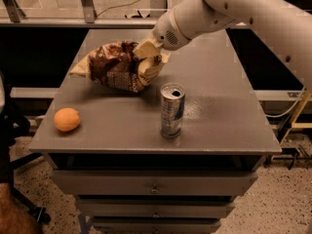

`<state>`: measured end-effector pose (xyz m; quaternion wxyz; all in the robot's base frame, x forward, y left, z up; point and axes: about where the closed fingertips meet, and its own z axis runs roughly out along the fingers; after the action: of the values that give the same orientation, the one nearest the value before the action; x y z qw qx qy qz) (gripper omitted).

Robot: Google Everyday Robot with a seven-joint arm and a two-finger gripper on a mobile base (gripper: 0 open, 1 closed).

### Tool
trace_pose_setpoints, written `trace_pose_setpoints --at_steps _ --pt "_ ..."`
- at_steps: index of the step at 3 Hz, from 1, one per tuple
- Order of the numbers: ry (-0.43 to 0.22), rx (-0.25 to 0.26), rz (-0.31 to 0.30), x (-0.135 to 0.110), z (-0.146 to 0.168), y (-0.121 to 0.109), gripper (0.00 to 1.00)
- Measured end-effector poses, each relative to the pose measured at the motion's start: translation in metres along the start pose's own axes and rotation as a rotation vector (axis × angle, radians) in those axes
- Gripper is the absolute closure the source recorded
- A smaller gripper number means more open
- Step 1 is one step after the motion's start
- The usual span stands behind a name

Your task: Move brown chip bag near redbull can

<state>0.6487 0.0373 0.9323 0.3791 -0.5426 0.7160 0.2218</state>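
The brown chip bag (113, 66) is a wrinkly dark-brown bag with pale yellow ends, held slightly off the grey table top (214, 101) at centre left. My gripper (148, 57) is shut on the bag's right end, reaching in from the upper right. The redbull can (172, 110) stands upright near the table's front, just below and right of the bag, a short gap apart.
A small round orange fruit (67, 119) lies near the table's front left corner. Drawers (153, 188) sit under the table top. A metal rail and glass panel run behind the table. A dark chair part shows at the far left edge.
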Motion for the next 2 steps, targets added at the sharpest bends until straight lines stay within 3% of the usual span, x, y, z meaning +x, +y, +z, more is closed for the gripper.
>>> trace_pose_setpoints --at_steps 2 --pt "0.043 -0.035 0.0 0.03 -0.041 0.02 1.0"
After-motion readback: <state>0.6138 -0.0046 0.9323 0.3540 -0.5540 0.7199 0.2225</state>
